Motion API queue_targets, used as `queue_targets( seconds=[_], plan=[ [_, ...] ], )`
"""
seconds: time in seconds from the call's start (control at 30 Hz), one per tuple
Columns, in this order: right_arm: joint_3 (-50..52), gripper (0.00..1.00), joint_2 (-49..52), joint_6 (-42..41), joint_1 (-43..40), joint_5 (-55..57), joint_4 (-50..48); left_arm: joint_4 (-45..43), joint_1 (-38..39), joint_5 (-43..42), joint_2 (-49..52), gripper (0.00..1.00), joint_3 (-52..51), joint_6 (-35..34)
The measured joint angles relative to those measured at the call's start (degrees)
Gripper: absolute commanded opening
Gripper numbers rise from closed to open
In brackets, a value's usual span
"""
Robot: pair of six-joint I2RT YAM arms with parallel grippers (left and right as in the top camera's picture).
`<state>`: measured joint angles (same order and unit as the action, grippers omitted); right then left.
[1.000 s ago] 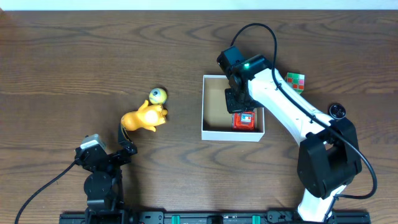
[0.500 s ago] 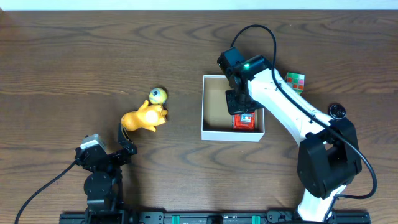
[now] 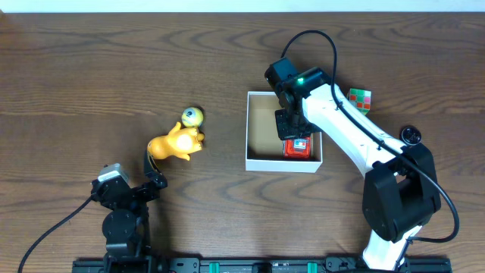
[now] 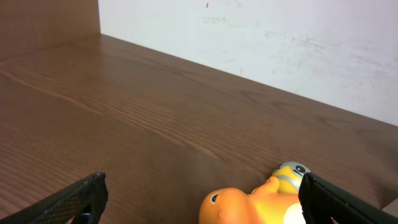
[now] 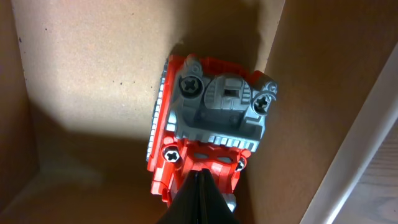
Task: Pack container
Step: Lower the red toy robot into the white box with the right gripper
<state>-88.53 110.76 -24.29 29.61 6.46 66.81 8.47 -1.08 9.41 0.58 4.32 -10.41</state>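
The container [image 3: 282, 165], a white-walled box with a brown inside [image 5: 93, 74], sits right of centre. A red and grey toy [image 3: 298, 147] [image 5: 211, 112] lies in its near right corner. My right gripper [image 3: 286, 127] [image 5: 200, 177] hangs inside the box just above that toy, shut with nothing between its fingers. An orange toy figure [image 3: 174, 144] [image 4: 249, 205] lies on the table to the left, with a small yellow and grey toy [image 3: 192, 117] [image 4: 289, 174] touching its far side. My left gripper [image 3: 154, 171] [image 4: 202, 182] stands wide open just short of the orange figure.
A multicoloured puzzle cube [image 3: 360, 98] lies on the table right of the container, behind the right arm. A small black round object [image 3: 411, 135] sits near the right arm's elbow. A white wall [image 4: 261, 43] borders the table's far edge.
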Motion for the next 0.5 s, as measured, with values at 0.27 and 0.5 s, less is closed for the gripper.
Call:
queue_targets(
  seconds=[0.27, 0.5],
  plan=[
    [0.1, 0.01, 0.0, 0.0, 0.0, 0.0, -0.4, 0.0, 0.0, 0.0, 0.0, 0.98, 0.0, 0.0],
    [0.2, 0.01, 0.0, 0.0, 0.0, -0.5, 0.0, 0.0, 0.0, 0.0, 0.0, 0.98, 0.0, 0.0]
  ],
)
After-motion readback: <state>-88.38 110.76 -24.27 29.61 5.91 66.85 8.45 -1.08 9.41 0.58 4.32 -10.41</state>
